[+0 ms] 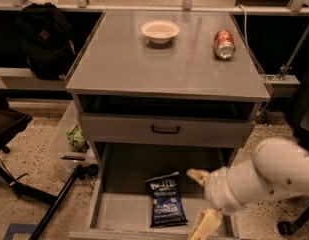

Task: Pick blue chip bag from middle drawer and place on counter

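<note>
The blue chip bag (166,199) lies flat on the floor of the open middle drawer (119,209), near its front, dark navy with white lettering. My gripper (200,200) reaches in from the right on a white arm, just right of the bag and apart from it. One cream finger (197,175) points toward the bag's top right corner; the other finger (206,224) hangs near the drawer's front edge, so the jaws stand wide open and empty. The grey counter (164,66) is above.
A white bowl (160,31) and a red soda can (224,44) lying on its side sit at the back of the counter. A shut grey drawer front with a black handle (165,130) is above the open drawer. A black backpack (43,40) is at left.
</note>
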You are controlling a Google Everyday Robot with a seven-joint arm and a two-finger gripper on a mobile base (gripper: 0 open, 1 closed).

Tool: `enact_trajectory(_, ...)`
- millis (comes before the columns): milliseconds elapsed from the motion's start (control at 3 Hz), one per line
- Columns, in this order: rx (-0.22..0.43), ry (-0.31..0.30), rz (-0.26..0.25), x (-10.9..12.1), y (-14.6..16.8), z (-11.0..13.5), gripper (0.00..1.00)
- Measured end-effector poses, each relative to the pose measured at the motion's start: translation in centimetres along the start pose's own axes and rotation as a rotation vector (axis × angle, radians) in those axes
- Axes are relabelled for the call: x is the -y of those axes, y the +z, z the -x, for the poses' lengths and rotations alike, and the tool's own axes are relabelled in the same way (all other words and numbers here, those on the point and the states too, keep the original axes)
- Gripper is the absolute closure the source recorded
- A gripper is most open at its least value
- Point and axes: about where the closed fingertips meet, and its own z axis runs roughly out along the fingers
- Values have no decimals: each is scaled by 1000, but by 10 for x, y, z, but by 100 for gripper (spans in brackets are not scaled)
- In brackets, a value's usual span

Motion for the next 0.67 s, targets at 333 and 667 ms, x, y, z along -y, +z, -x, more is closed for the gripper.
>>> enact_trajectory(333, 70, 52, 54, -3, 81, -43, 0)
enact_trajectory(667, 109, 97, 87, -6, 106, -55, 0)
